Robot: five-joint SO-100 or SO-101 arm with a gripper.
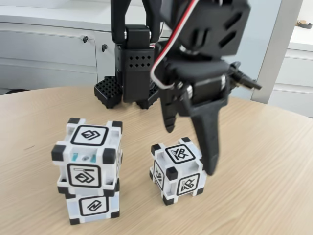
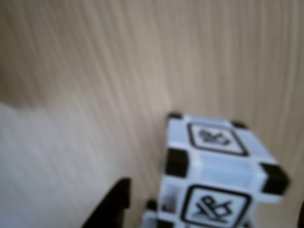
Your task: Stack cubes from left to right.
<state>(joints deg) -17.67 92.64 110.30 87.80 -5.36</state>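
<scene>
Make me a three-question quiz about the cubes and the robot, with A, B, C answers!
1. Where is the single cube in the fixed view?
A. right of the stack
B. on top of the stack
C. behind the arm

2. How many cubes are in the stack?
A. one
B. two
C. four

3. What is the tool doing?
A. squeezing a cube
B. lying on the table
C. open, holding nothing

Answers: 1 A, it sits alone on the table right of the stack. 2 B, one cube rests on another. 3 C, its fingers are spread, above and beside the single cube.
</scene>
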